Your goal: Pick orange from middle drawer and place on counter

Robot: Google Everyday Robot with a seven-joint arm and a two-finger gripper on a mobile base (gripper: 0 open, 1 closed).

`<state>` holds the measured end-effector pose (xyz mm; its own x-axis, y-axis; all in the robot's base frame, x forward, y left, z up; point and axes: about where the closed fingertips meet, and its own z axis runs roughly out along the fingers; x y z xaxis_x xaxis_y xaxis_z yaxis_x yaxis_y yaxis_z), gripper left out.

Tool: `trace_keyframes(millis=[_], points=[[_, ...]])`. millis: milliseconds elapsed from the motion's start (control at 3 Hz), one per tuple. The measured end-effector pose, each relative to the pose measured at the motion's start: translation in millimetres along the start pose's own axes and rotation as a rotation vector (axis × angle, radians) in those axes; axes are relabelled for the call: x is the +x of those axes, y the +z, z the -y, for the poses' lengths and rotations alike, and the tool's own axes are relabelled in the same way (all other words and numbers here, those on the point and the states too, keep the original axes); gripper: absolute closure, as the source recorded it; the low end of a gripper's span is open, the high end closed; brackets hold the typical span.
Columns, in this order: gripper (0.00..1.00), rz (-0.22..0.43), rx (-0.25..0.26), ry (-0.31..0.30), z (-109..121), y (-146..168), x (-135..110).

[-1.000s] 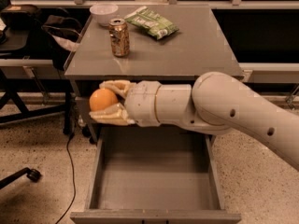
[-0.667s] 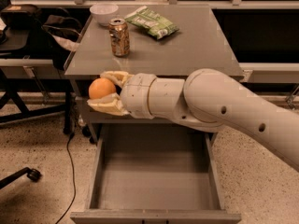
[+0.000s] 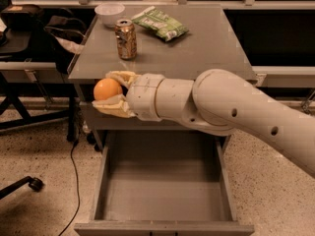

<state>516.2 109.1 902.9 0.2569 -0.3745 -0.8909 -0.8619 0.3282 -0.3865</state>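
While the gripper (image 3: pixel 110 91) pinches the orange (image 3: pixel 105 88) at the surface's (image 3: pixel 197 48) front-left edge above the open middle drawer (image 3: pixel 162 191), a drink can (image 3: pixel 126 39) stands behind, its label unreadable.

One high camera looks down along the arm (image 3: pixel 236 107), fingers (image 3: pixel 112 108) by the counter (image 3: pixel 197 53) edge

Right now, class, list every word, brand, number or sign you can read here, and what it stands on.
No text is readable.
Drink can on the counter: label too blurred.
Green snack bag: print too blurred.
The orange, held by the gripper at the counter's front left edge: no markings seen.
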Motion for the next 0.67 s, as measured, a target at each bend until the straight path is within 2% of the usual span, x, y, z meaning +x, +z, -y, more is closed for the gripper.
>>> trace_keyframes(millis=[333,667], points=[[1.0,-0.007,0.038,-0.038,27,-2,-2],[1.0,-0.014,0.054,-0.055,55,-1,2]])
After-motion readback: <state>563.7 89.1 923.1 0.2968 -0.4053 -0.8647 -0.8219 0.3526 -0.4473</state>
